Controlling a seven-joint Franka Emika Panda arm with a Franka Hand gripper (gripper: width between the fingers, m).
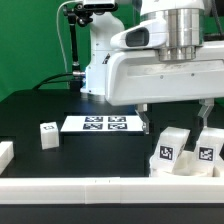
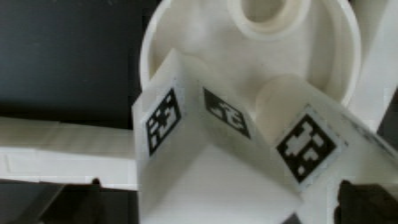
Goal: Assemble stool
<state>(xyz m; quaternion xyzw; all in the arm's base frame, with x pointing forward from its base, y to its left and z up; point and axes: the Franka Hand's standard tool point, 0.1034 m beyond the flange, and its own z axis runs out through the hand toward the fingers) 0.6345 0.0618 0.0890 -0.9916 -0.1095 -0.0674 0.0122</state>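
Right now the robot's two-finger gripper (image 1: pixel 175 122) hangs wide open, holding nothing, just over the small white plastic stool (image 1: pixel 172 152) (blocky tagged legs (image 2: pixel 294 140), round seat (image 2: pixel 199 48)); the stool sits beside the long white rail (image 1: pixel 90 187), on the exterior view's right.

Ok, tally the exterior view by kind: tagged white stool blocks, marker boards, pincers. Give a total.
Tagged white stool blocks: 3 (a small one on the exterior view's left, two on its right)
Marker board: 1
Pincer: 1, open
Total: 5
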